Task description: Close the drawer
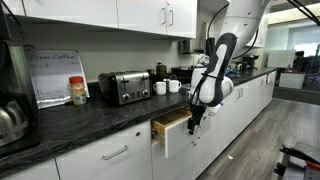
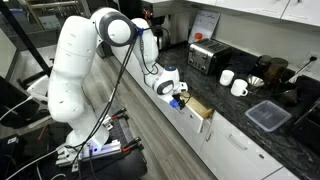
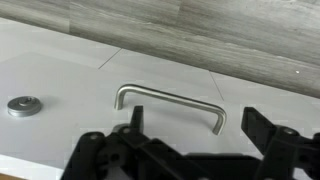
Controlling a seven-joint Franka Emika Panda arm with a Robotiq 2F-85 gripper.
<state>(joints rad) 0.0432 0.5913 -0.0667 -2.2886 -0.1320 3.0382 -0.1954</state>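
Note:
The drawer [image 1: 174,135] stands pulled out partway under the dark counter, and its light wooden box shows in both exterior views [image 2: 201,108]. In the wrist view its glossy white front [image 3: 70,75] fills the lower part of the frame, with the silver bar handle [image 3: 168,100] in the middle. My gripper [image 3: 197,125] is open and empty, with its black fingers right in front of the drawer front and the right end of the handle between them. I cannot tell whether it touches the front. It shows at the drawer front in both exterior views [image 1: 193,122] [image 2: 180,98].
On the dark counter stand a toaster [image 1: 124,87], white mugs [image 1: 167,87], a jar [image 1: 78,91], a kettle [image 1: 10,118] and a plastic container [image 2: 268,116]. A small round silver fitting [image 3: 24,104] sits on the white front left of the handle. A grey wood-look floor [image 3: 200,40] lies below.

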